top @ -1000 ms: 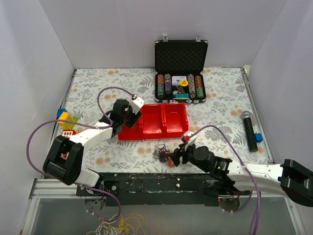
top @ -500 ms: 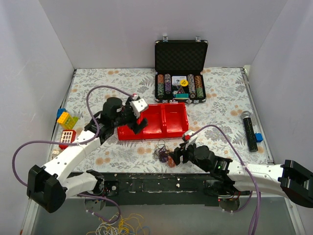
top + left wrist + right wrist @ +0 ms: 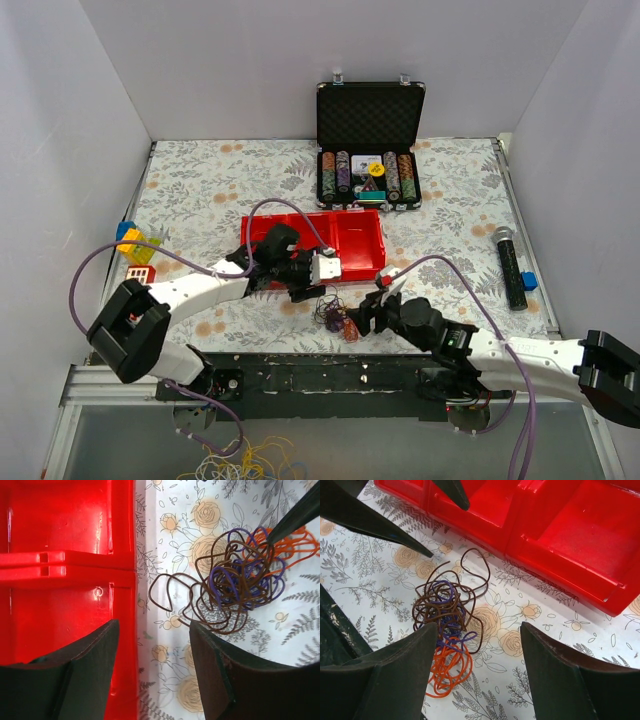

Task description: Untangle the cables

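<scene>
While the left gripper [image 3: 153, 625] and the right gripper [image 3: 479, 630] both gape open and empty, the cables [image 3: 329, 308], an orange, purple and brown tangle, lie on the floral tablecloth [image 3: 200, 180] at six o'clock of the red tray [image 3: 340, 235]. The left sits at the tangle's ten o'clock, the right at three. If it closes here, the left could pinch the tray's wall, and careless pulling could tighten the knot. White walls [image 3: 300, 60] enclose the table.

1. Cables [image 3: 445, 622]: one tangle of dark brown, purple and orange strands.
2. Bin [image 3: 60, 560]: glossy red throughout.
3. Surface [image 3: 200, 180]: white, printed with grey ferns and tan roses.
4. Case [image 3: 370, 112]: black; chips [image 3: 391, 176] in multicoloured stripes.
</scene>
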Tool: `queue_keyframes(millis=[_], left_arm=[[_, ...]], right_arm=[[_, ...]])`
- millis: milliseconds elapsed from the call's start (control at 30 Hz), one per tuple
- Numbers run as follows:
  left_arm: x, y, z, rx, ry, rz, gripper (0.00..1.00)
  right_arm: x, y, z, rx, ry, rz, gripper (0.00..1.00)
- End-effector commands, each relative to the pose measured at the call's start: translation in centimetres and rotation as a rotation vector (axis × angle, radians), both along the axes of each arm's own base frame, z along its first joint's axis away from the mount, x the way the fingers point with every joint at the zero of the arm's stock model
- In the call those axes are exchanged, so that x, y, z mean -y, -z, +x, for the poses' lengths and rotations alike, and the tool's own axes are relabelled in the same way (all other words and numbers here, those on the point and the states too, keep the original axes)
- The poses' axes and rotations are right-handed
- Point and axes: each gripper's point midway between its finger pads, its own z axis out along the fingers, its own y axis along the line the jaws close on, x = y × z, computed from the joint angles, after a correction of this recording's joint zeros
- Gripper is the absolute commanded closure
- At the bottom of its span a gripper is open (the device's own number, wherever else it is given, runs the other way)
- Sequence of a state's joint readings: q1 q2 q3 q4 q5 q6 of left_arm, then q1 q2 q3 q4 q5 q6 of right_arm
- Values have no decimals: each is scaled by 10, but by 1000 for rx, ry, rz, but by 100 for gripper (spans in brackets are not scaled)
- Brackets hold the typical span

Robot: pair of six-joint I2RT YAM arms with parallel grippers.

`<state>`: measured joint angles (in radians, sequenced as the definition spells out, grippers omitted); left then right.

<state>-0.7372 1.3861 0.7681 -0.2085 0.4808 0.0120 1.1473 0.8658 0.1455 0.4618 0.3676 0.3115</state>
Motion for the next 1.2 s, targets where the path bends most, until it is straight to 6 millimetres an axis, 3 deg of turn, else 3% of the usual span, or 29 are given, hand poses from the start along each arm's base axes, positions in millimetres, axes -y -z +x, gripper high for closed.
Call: queue_keyframes(millis=[0, 267, 600, 667, 733, 833, 967, 1067, 1167], left_arm=[[22, -18, 14, 137, 117, -44, 46], [39, -6, 9, 71, 171, -21, 49], [31, 22, -17, 12, 268, 63, 56], [29, 27, -17, 28, 281, 80, 62], [30, 28, -13, 44, 280, 83, 74], [36, 24, -6, 64, 278, 71, 88], [41, 12, 0, 85, 265, 58, 100], [37, 1, -2, 89, 260, 60, 100], [34, -24, -6, 102, 247, 29, 100]], right_arm=[[1, -3, -2, 3, -6, 36, 26], [1, 0, -6, -2, -22, 60, 29], [6, -4, -7, 9, -17, 89, 32], [7, -6, -6, 15, -15, 96, 32], [8, -8, -6, 19, -12, 102, 33], [9, -8, -7, 20, -14, 99, 33], [9, -10, -5, 25, -13, 93, 34], [8, -14, -3, 36, -11, 84, 34], [8, -20, 0, 51, -9, 78, 34]])
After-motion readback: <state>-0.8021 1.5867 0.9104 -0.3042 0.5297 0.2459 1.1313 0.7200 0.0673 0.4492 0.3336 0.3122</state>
